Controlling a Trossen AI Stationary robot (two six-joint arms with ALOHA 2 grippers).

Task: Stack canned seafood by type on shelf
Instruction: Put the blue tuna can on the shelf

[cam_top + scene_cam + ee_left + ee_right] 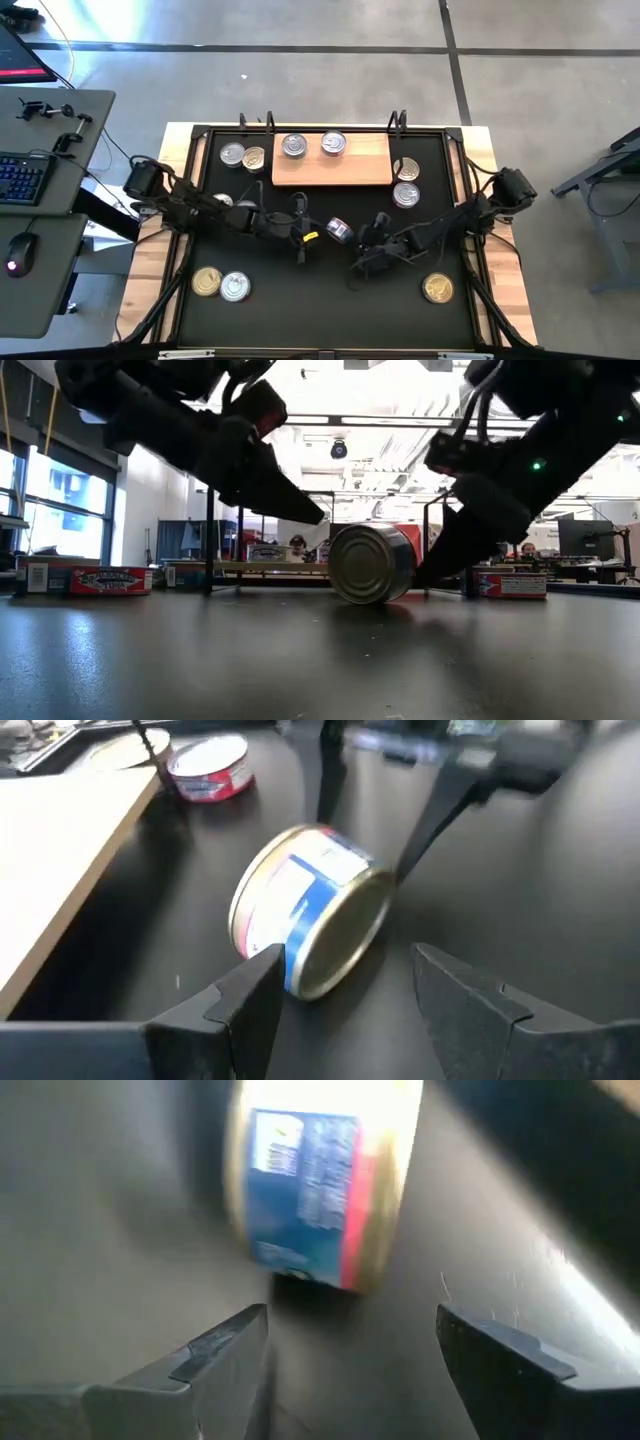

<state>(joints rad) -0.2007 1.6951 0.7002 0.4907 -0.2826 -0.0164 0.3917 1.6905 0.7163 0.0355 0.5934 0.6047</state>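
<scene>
- My left tool (308, 235) sits at the middle of the black mat (330, 300), its fingers spread and holding nothing.
- My right tool (368, 238) faces it from the other side, also spread and empty.
- Between the two lies one can (339, 229) tipped on its side; in the low view its round end (372, 563) faces the camera and it rests on its curved wall.
- From the left wrist view the can (315, 910) lies just ahead of my left fingers, its axis slanted across the gap rather than lined up with it; one finger (250, 995) is near its rim.
- The right tool looks slightly nearer, so I judge it the likelier one to take the can, though a can on its side may roll.
- The shelf (345, 170) is at the far edge of the mat, carrying two silver cans.
- I count twelve cans overall: two on the shelf, nine flat on the mat, one tipped.
</scene>
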